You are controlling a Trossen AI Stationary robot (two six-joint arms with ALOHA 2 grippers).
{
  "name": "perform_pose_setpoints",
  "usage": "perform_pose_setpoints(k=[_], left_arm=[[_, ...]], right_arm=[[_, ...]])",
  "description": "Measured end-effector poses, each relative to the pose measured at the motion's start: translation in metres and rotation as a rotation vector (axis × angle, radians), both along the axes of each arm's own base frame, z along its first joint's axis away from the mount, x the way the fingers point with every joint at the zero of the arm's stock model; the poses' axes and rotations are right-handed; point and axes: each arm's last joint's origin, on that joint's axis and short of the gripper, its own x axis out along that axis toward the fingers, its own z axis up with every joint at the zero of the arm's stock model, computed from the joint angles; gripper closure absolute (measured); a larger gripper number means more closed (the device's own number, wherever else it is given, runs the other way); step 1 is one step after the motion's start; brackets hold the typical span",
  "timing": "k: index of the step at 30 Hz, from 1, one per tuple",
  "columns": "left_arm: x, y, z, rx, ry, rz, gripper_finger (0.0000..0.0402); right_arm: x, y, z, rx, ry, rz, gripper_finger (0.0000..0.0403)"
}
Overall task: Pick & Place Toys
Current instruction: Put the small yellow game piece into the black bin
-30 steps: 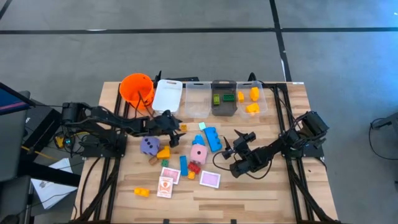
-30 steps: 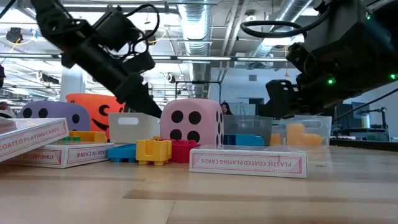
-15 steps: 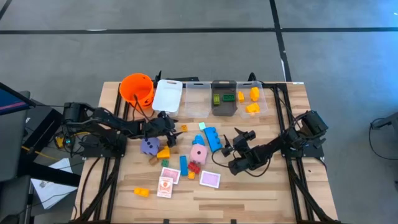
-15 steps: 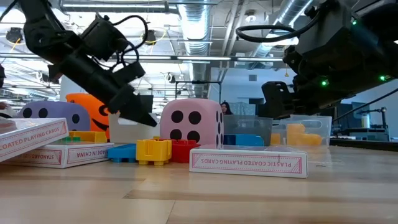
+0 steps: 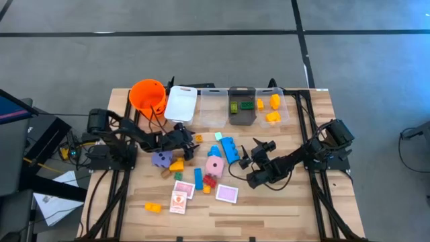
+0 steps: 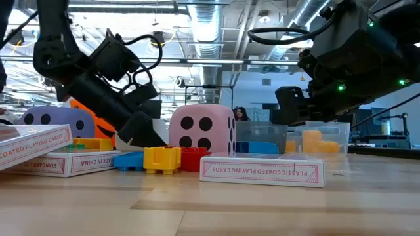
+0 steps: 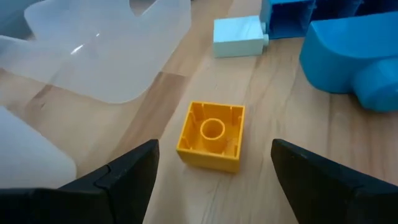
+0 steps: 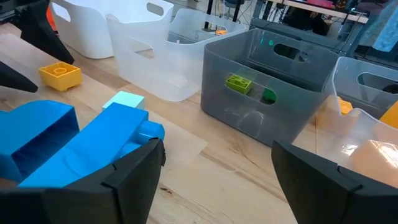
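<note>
Jaws wide apart on the left gripper (image 5: 190, 141), seen from above just left of centre, low over the table (image 5: 295, 208) beside a small yellow brick (image 5: 199, 138); the right gripper (image 5: 247, 158), right of centre, jaws parted too and empty, waits near the long blue brick (image 5: 229, 149). Toys lie scattered mid-frame: purple die (image 5: 160, 157), pink die (image 5: 214, 166), card packs near the lower edge. Down at table height, the left gripper (image 6: 141, 134) sits low at centre-left, behind the yellow and red bricks; the pink die (image 6: 201, 134) stands at centre, and the pack (image 6: 262, 171) in front reads "PLASTIC COATED PLAYING CARDS", with "STANDARD PLAYING CARDS" and "MADE IN CHINA" at left. Left wrist view: the yellow brick (image 7: 212, 135) sits square between the fingertips (image 7: 134, 168), not yet touched — I'd say reach forward to it, keep it centred, squeeze on the flat sides so it can't twist. Right wrist view: blue brick (image 8: 81, 140) at lower left, grey bin (image 8: 273, 93) with green bricks behind; no lettering readable.
</note>
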Motion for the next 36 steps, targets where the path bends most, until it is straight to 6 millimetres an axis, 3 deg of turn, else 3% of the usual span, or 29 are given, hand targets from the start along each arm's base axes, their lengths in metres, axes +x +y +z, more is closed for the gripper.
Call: perform_pose_setpoints(k=[16, 20, 29, 36], left_arm=[[0.016, 0.002, -0.008, -0.009, -0.025, 0.005, 0.011], [0.017, 0.002, -0.008, -0.012, -0.023, 0.003, 0.0146], [0.016, 0.001, -0.009, -0.042, -0.011, 0.023, 0.0268], [0.016, -0.001, -0.008, -0.051, -0.014, 0.028, 0.0268]], right_arm=[[0.0, 0.0, 0.0, 0.002, -0.003, 0.001, 0.0107], [0.0, 0.0, 0.0, 0.003, -0.004, 0.001, 0.0107], [0.0, 0.0, 0.0, 0.005, -0.006, 0.001, 0.0107], [0.0, 0.0, 0.0, 0.006, -0.008, 0.001, 0.0107]])
